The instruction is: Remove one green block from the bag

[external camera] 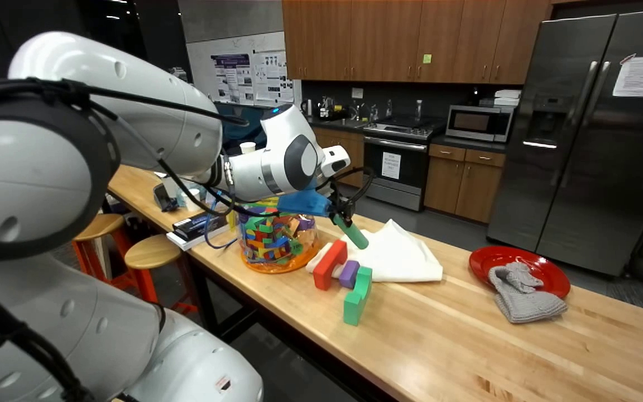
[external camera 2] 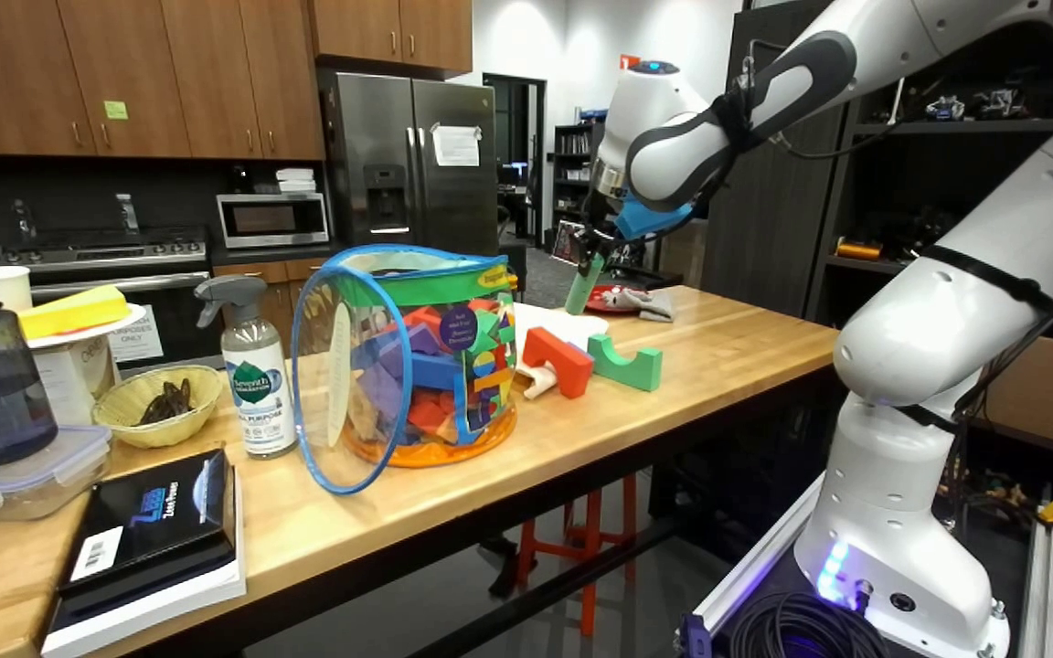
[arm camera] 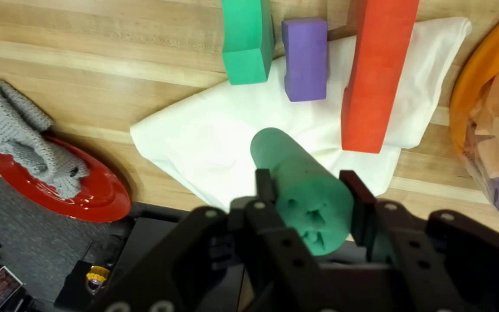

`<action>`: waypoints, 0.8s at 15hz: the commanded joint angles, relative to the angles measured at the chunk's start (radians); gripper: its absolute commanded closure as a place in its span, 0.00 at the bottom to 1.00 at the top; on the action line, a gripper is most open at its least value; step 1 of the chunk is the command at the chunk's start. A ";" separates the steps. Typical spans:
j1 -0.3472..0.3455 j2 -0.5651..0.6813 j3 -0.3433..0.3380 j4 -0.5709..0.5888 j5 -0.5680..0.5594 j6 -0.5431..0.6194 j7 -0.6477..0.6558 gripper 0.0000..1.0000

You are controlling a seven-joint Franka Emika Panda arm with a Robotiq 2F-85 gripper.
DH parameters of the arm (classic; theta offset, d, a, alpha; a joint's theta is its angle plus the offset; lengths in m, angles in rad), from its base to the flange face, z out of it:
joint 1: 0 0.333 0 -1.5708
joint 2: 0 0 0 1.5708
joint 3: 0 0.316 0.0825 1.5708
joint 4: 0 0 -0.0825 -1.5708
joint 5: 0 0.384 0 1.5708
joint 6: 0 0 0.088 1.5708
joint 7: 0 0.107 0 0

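Slanting down over the white cloth [arm camera: 197, 138], the green block [arm camera: 303, 186] is a smooth cylinder in a muted green, its upper round face pocked with small pits and one torn-looking dent. The gripper [arm camera: 310, 188] has it pinched between its jaws, a dark pad [arm camera: 264, 184] against each side. The block is outside the bag [external camera 2: 430, 291], which stands just beside the cloth: a clear plastic drum with a green band on top and an orange base, packed with many-coloured blocks [external camera 2: 435, 370]. Its round lid [external camera 2: 321, 402], rimmed in blue, hangs open on the side away from the cloth.

Three more blocks crowd one edge of the cloth: a red arch [arm camera: 375, 86], overlapping it in the wrist view on the side toward the bag, then a purple block [arm camera: 306, 60], then a brighter green block [arm camera: 247, 47] with a curved notch. Past the end of the cloth farthest from the bag lies a red plate [external camera: 483, 261], well apart, a grey knitted cloth [external camera: 522, 304] spilling over its rim. A spray bottle [external camera 2: 257, 393] stands beyond the bag, farther from the white cloth. In an exterior view the arm [external camera: 293, 156] blocks sight of the bag's upper part.
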 commanded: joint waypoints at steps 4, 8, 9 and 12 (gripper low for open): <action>-0.029 0.102 0.002 0.011 -0.001 0.132 -0.053 0.84; -0.051 0.174 0.004 0.032 -0.015 0.208 -0.075 0.84; -0.053 0.191 0.003 0.038 -0.014 0.224 -0.083 0.84; -0.057 0.236 0.001 0.062 -0.015 0.258 -0.106 0.84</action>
